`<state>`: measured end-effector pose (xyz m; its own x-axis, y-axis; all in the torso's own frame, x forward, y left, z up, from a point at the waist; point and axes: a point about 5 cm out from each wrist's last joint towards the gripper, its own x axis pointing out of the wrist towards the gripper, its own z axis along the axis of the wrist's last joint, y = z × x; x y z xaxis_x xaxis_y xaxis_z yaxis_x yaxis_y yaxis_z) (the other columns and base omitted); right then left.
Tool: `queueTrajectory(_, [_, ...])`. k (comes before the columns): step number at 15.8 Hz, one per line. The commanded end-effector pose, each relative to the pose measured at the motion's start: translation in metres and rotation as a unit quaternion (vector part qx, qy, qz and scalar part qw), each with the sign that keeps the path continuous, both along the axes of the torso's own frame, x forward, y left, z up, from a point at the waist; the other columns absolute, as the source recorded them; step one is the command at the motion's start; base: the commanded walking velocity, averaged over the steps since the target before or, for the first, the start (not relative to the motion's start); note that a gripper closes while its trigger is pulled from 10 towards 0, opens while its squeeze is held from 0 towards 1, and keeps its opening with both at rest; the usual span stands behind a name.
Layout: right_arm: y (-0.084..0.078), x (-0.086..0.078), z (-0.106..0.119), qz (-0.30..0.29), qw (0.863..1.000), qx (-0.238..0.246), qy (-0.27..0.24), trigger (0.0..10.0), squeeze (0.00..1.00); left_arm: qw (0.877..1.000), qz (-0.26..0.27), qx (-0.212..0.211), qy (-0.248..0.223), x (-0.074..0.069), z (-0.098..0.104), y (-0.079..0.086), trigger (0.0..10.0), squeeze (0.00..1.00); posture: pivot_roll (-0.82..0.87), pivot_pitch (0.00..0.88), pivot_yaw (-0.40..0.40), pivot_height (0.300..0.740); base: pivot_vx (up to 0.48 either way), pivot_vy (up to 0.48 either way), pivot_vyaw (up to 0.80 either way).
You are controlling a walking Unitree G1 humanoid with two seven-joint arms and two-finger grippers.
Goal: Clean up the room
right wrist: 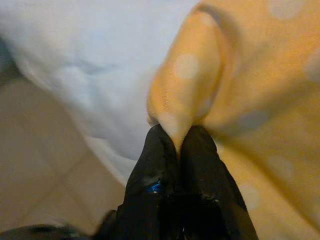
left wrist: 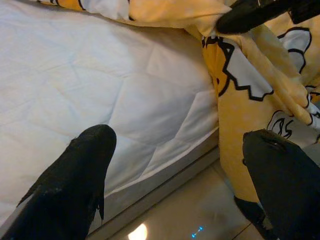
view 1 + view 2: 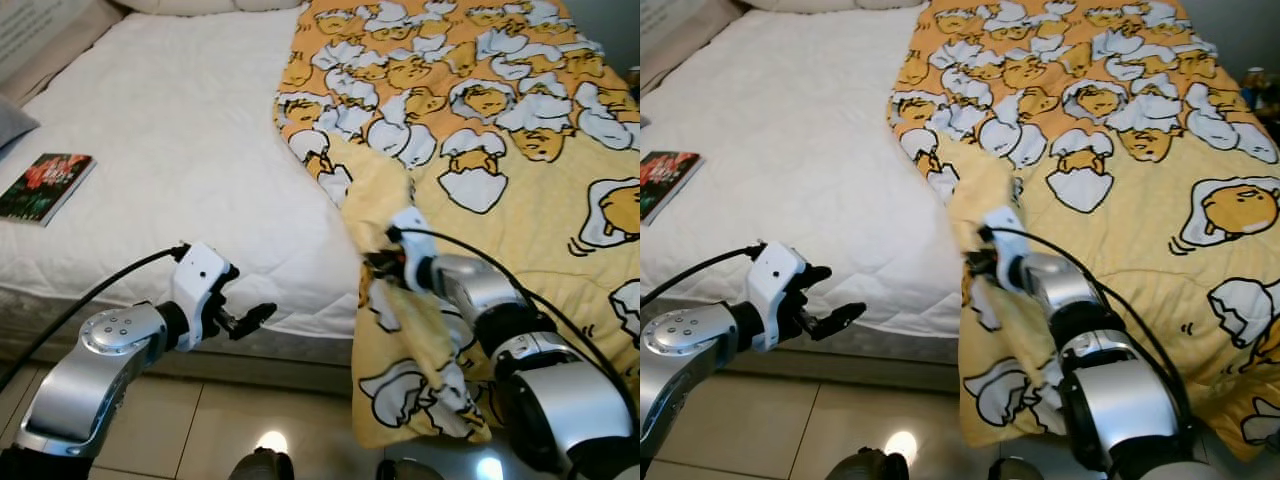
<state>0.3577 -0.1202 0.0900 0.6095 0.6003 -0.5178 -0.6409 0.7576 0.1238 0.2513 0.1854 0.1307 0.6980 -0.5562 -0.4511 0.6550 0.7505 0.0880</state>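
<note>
Blanket (image 3: pixel 480 130), yellow with white cartoon egg prints, covers the right half of the frame in the left eye view, spread over a white mattress (image 3: pixel 170 150); its near corner hangs over the bed edge toward the tiled floor (image 3: pixel 190 430). The right gripper (image 3: pixel 378 262) sits at center, its fingertips buried in a bunched fold, so they are hard to make out here. The left gripper (image 3: pixel 250 318) hovers at lower left beside the mattress edge, fingers apart, holding nothing. A book (image 3: pixel 45 187) lies at the left edge, partly cut off.

In the right eye view the same scene sits shifted left; the book (image 3: pixel 665 180) is cropped more.

In the left wrist view two black fingers (image 2: pixel 75 185) stand wide apart over the mattress side, with the blanket at upper right.

The right wrist view is blurred: the two fingers (image 1: pixel 155 170) are pressed together, clamped on a pinch of yellow cloth.
</note>
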Motion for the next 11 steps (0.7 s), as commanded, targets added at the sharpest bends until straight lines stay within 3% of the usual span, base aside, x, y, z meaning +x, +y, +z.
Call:
queueTrajectory(1, [0.023, -0.003, 0.013, 0.053, 0.997, 0.053, 0.004, 0.0, 0.0, 1.0, 0.006, 0.007, -0.006, -0.001, 0.006, 0.008, 10.0, 0.0, 0.08, 0.09, 0.057, 0.74, 0.0, 0.0, 0.0])
queueTrajectory(2, [0.042, -0.009, 0.018, 0.088, 0.992, 0.086, 0.02, 0.0, 0.0, 1.0, 0.01, 0.011, -0.007, -0.001, 0.008, 0.013, 10.0, 0.0, 0.08, 0.091, 0.058, 0.74, 0.0, 0.0, 0.0])
queueTrajectory(3, [0.051, -0.012, 0.018, 0.103, 0.99, 0.094, 0.026, 0.0, 0.0, 1.0, 0.012, 0.013, -0.007, -0.001, 0.008, 0.015, 10.0, 0.0, 0.08, 0.091, 0.055, 0.74, 0.0, 0.0, 0.0])
queueTrajectory(4, [0.072, -0.019, 0.013, 0.125, 0.986, 0.097, 0.042, 0.0, 0.0, 1.0, 0.021, 0.018, -0.009, 0.0, 0.009, 0.02, 10.0, 0.0, 0.09, 0.091, 0.052, 0.74, 0.0, 0.0, 0.0])
queueTrajectory(6, [0.089, -0.025, 0.006, 0.134, 0.985, 0.098, 0.054, 0.0, 0.0, 0.999, 0.027, 0.021, -0.011, 0.0, 0.01, 0.024, 10.0, 0.0, 0.1, 0.091, 0.051, 0.74, 0.0, 0.0, 0.0])
queueTrajectory(7, [0.106, -0.03, 0.001, 0.134, 0.984, 0.1, 0.065, 0.0, 0.0, 0.999, 0.033, 0.024, -0.013, 0.001, 0.011, 0.028, 10.0, 0.0, 0.1, 0.09, 0.05, 0.74, 0.0, 0.0, 0.0])
queueTrajectory(8, [0.115, -0.033, 0.0, 0.128, 0.984, 0.104, 0.071, 0.5, 0.0, 0.999, 0.037, 0.025, -0.015, 0.002, 0.012, 0.03, 10.0, 0.0, 0.1, 0.09, 0.049, 0.74, 0.0, 0.0, 0.0])
queueTrajectory(9, [0.13, -0.037, -0.001, 0.11, 0.986, 0.104, 0.07, 10.0, 0.0, 0.998, 0.044, 0.029, -0.02, 0.004, 0.013, 0.034, 10.0, 0.0, 0.11, 0.087, 0.045, 0.74, 0.0, 0.0, 0.0])
queueTrajectory(11, [0.141, -0.038, -0.004, 0.082, 0.99, 0.096, 0.061, 10.0, 0.0, 0.998, 0.05, 0.033, -0.025, 0.006, 0.015, 0.036, 10.0, 0.0, 0.11, 0.085, 0.046, 0.74, 0.0, 0.0, 0.0])
